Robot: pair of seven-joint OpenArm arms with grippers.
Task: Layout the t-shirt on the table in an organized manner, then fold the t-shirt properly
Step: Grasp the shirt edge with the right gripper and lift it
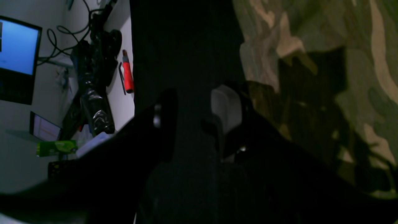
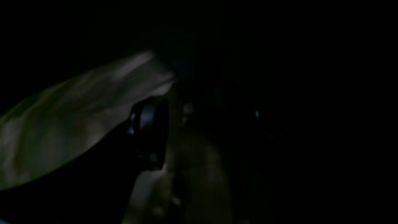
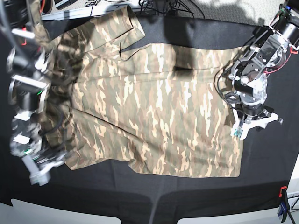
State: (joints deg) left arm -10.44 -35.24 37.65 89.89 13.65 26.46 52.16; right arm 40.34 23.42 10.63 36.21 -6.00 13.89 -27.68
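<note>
The camouflage t-shirt lies spread on the black table, with one sleeve folded up at the back left. My left gripper stands at the shirt's right edge. In the left wrist view the left gripper is open over bare table, and its white pad is beside the t-shirt. My right gripper is at the shirt's front left edge. The right wrist view is very dark: the right gripper has its jaws apart, with pale t-shirt cloth beside and beneath them.
A red-handled tool lies on the white surface beyond the black table, with a lit monitor and a green box beyond it. A red and blue clamp grips the front right corner. Cables lie behind the back edge.
</note>
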